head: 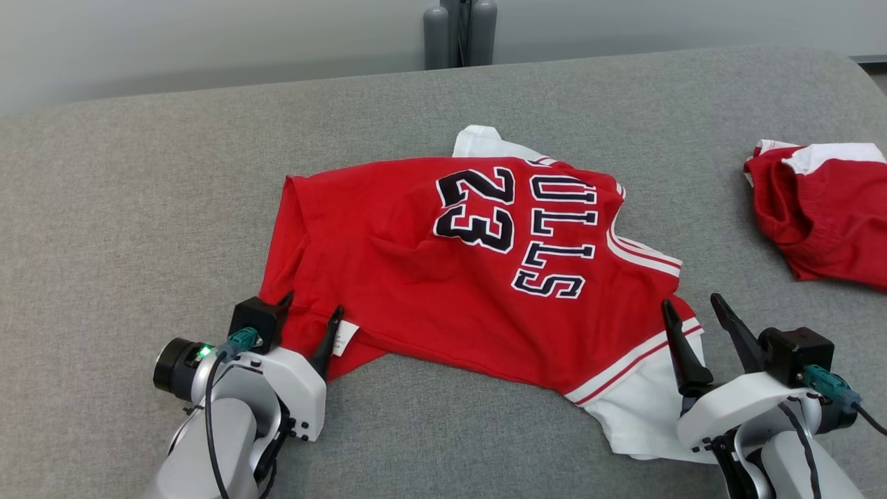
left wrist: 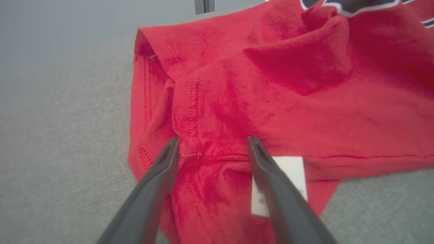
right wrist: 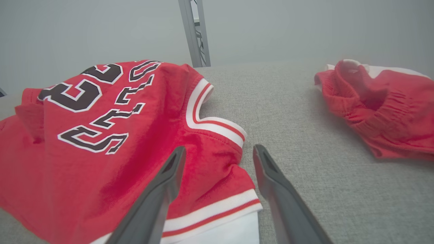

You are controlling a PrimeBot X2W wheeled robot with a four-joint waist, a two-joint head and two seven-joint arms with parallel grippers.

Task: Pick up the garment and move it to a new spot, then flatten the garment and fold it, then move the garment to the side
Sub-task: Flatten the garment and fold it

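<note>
Item inspected: one red basketball jersey (head: 416,291), lying on the grey fabric-covered counter (head: 138,208). Its long axis runs from the left end effector (head: 313,305) across to the right end effector (head: 691,300). The hem lies at the left one. The striped white-and-red shoulder and armhole trim lies at the right one, so the top of the jersey points toward the right end effector. The printed "23" and the lettering face up and read sideways just ahead of and between the two. The cloth is rumpled, not flat, and white lining shows at the near right corner.

Left arm: the pale forearm rises from below and the fingers point forward over the hem corner. We find the jaws spread wide and gripping nothing. A puckered hem seam lies between the fingers, and the inner finger crosses a white label (left wrist: 291,169). We cannot tell whether the tips touch the cloth.

Right arm: the pose mirrors the left, with the fingers pointing forward. The jaws are spread wide and hold nothing. The inner finger sits over the red shoulder fabric and the outer finger over bare counter just beside the jersey's edge.

Count: one jersey, one label and two end effectors. There is also one crumpled pair of red shorts (head: 818,215) with an elastic waistband, lying well apart, ahead of and outboard of the right end effector.
</note>
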